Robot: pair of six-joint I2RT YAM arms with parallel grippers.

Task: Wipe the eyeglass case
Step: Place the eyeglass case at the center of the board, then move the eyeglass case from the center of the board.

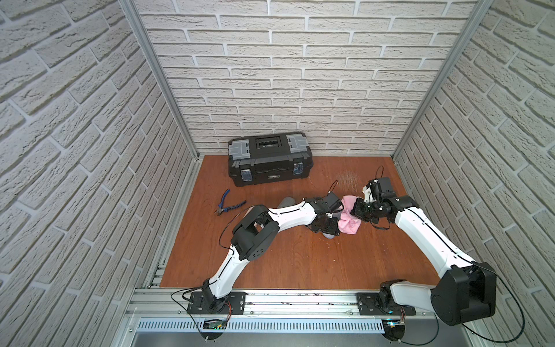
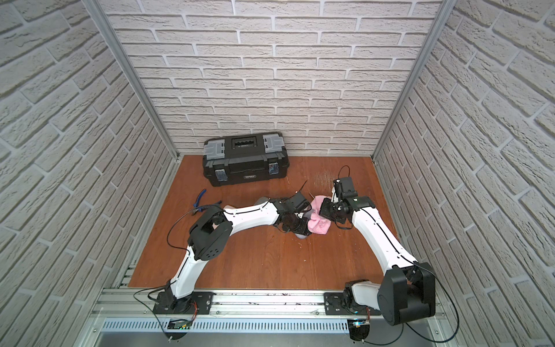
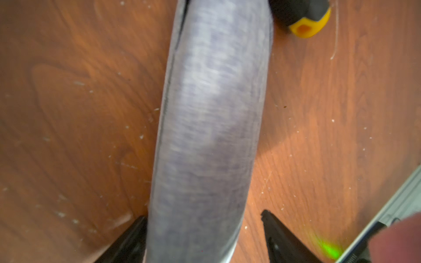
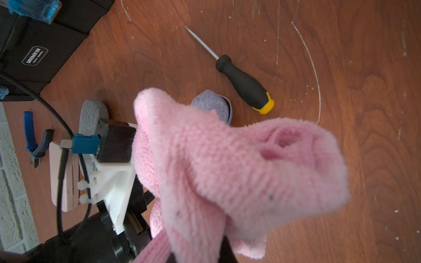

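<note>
The left pincer [image 3: 203,215] stands wide astride a long, rounded grey woven-fabric eyeglass case [image 3: 209,136] on the scratched wooden counter [image 3: 68,113]; the right pincer [image 4: 200,252] clamps a fluffy pink terry cloth [image 4: 227,170].

Grey mottled weave on eyeglass case [image 3: 209,136]; pink cloth [image 4: 239,170]; screwdriver [image 4: 245,85] black w/ yellow end; toolbox [image 1: 270,168] black & grey; desk [image 1: 300,264] red-brown wood grain.
</note>
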